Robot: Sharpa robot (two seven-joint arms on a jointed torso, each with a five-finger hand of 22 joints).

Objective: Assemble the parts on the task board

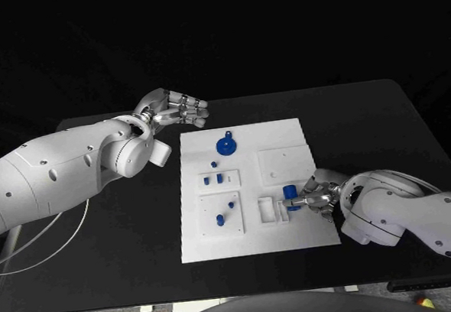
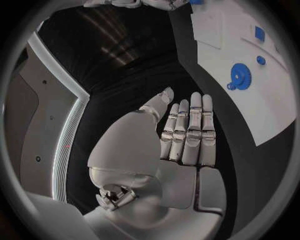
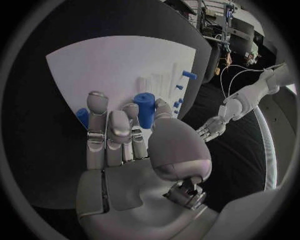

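Black table [image 1: 114, 239] against a dark, unlit background; white task board [image 1: 302, 231] at its middle, long side running away from the robot.

Right hand [image 1: 311, 198] sits over the board's right edge, toward the near end. Fingers curled in around a blue cylinder [image 3: 144, 110]; wrist view shows the cylinder lying between thumb and fingertips, long axis roughly level with the board. Whether it is pinched or just touched, I cannot tell for sure; reads as held. A second blue piece [image 3: 82, 117] peeks out beyond the fingers on the other side.

Just beside the fingers, toward the board's centre, a small white raised block [image 1: 267, 209]. It looks like the likely seat for the cylinder, so the coming move probably turns on keeping the axis level and shifting inward from the edge.

Left hand [image 1: 174, 110] hangs off the board, beyond its far left corner, fingers straight and close together, holding nothing. Nearest thing to it is the blue gear [image 1: 226, 145] at the board's far end. More small blue pegs [image 1: 220, 177] mid-board, left half.

Right hand is the nearer by far.
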